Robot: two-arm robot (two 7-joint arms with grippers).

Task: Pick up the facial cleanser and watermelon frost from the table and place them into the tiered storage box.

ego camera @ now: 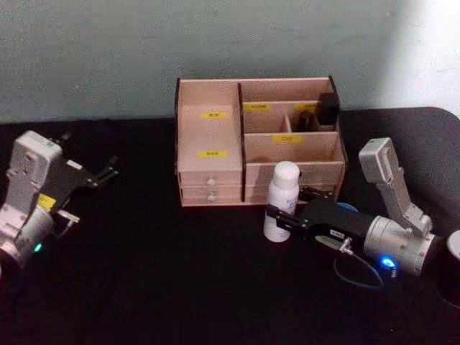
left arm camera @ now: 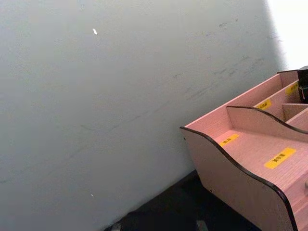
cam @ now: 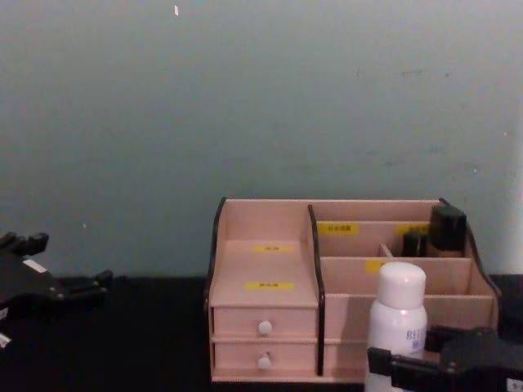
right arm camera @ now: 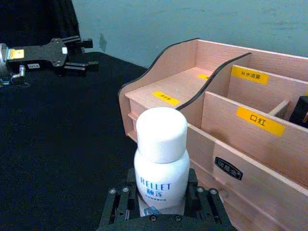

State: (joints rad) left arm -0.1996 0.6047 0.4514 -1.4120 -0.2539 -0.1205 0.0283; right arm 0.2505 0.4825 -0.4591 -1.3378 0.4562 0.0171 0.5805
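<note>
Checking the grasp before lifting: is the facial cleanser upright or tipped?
Upright: the facial cleanser stands cap-up before the tiered storage box, right gripper around its lower body; left gripper parked far left.

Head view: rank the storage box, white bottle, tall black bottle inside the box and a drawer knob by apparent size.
1. storage box, largest by far.
2. white bottle; it stands nearer the camera, which adds a little.
3. black bottle, partly hidden by the compartment wall, so its full size is unsure.
4. drawer knob, smallest.
</note>
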